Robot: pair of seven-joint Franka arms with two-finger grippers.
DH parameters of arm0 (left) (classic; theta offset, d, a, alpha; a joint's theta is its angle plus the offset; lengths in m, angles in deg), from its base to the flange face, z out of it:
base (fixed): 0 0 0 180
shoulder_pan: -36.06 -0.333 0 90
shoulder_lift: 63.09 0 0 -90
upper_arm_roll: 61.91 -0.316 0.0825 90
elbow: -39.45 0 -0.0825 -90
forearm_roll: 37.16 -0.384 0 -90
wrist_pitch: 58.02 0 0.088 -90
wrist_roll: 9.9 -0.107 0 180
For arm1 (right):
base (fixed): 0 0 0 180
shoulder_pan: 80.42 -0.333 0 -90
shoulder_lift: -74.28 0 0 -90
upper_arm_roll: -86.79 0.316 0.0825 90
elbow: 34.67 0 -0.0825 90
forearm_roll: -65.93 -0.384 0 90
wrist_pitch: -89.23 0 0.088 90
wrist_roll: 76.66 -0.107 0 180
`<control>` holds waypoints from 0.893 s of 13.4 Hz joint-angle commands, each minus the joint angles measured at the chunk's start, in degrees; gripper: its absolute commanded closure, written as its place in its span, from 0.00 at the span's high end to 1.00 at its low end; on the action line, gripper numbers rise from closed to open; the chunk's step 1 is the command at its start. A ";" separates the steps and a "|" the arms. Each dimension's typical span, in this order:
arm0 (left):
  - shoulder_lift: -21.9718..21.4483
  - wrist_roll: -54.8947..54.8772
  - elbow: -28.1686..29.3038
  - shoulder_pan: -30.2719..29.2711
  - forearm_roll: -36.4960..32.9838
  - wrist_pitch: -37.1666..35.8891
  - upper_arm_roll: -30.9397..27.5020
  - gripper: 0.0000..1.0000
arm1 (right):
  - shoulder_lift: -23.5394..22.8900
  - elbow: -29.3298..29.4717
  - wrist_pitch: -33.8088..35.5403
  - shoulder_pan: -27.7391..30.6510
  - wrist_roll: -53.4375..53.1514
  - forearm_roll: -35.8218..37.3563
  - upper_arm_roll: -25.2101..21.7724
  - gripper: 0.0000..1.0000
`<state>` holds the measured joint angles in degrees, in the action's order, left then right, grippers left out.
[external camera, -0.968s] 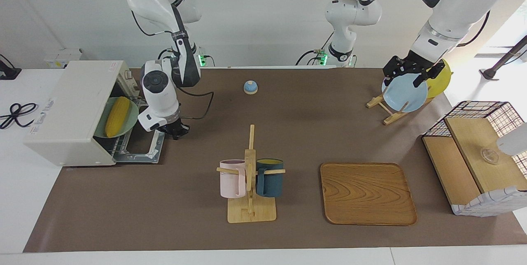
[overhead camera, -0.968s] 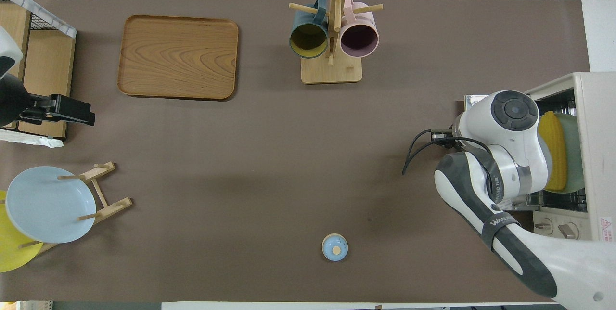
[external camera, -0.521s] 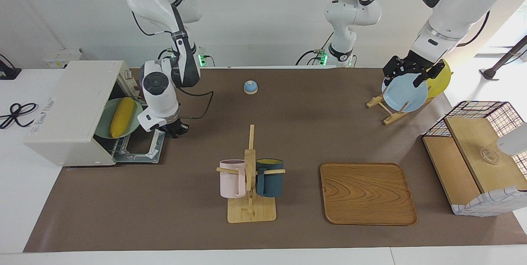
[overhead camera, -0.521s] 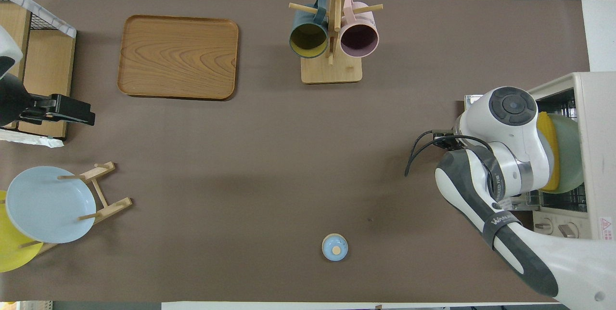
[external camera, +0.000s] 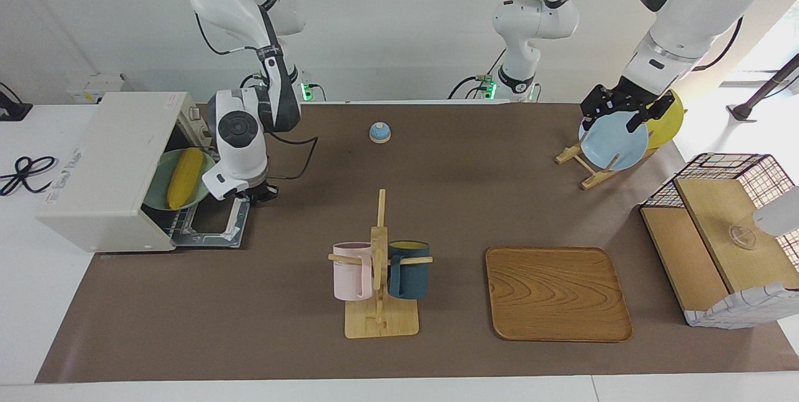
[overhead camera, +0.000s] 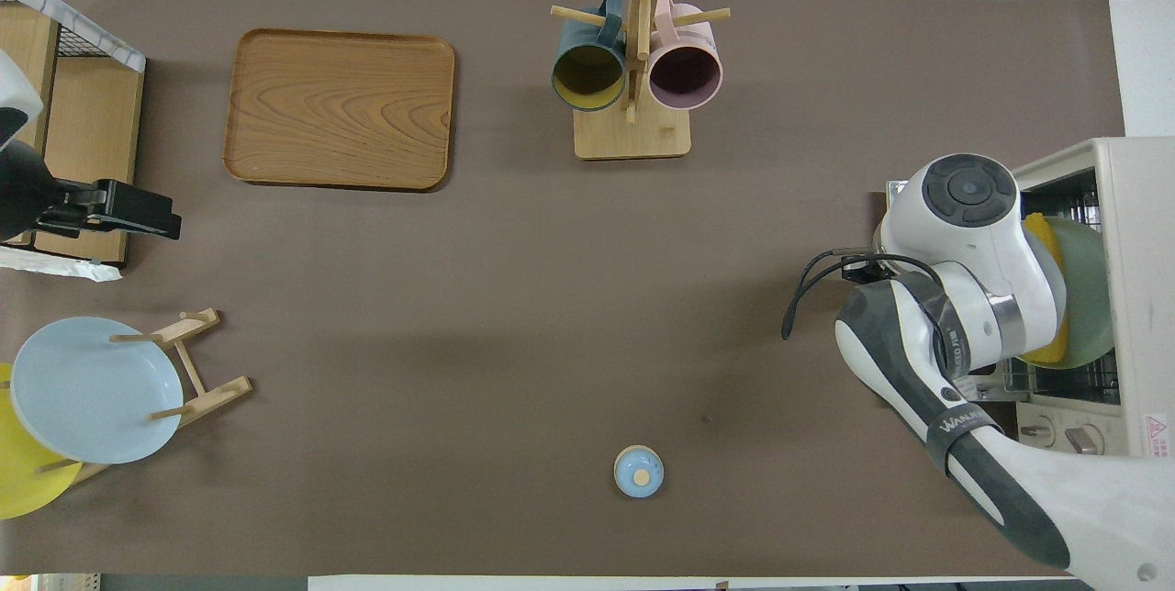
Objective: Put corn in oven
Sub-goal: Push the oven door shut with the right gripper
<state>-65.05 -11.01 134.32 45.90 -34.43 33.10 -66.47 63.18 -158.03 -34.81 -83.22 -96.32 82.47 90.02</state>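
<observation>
corn [external camera: 185,178]: lying on mint plate [external camera: 163,168] at oven [external camera: 112,168] mouth (door down)
right gripper [external camera: 254,194]: over oven door, jaws together
left gripper [external camera: 615,112]: high over table, jaws apart

Corn [overhead camera: 1042,238], mostly arm-hidden in overhead view, seemingly on plate [overhead camera: 1088,297] inside oven [overhead camera: 1138,206]

Facing view: wooden tray [external camera: 558,293] lower right; mug rack [external camera: 379,277] lower centre, pink mug [external camera: 351,271], dark teal mug [external camera: 409,269]; small blue bell [external camera: 379,132] upper centre; blue plate [external camera: 613,142] on stand, upper right; wire-framed shelf [external camera: 724,233] right edge.
</observation>
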 commanded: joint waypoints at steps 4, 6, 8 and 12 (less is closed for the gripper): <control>0.02 -0.04 -0.73 -0.52 -0.10 -1.12 0.34 1.00 | 2.66 9.34 13.36 3.32 11.81 5.26 -0.34 0.00; -0.07 -0.04 -0.82 -0.52 -0.10 -1.04 0.34 1.00 | 4.76 11.56 16.90 5.51 16.83 4.29 -0.25 0.00; 0.02 -0.04 -0.82 -0.52 -0.10 -1.12 0.34 1.00 | 6.52 11.56 18.57 7.01 18.25 3.85 -0.25 0.00; -0.07 -0.04 -0.82 -0.52 -0.10 -1.12 0.34 1.00 | 8.98 11.47 20.33 10.96 22.82 2.36 -0.42 0.00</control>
<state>-65.05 -11.01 134.31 45.90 -34.43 33.10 -66.47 73.00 -146.33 -14.13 -74.52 -75.82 83.60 89.72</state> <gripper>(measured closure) 0.000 0.991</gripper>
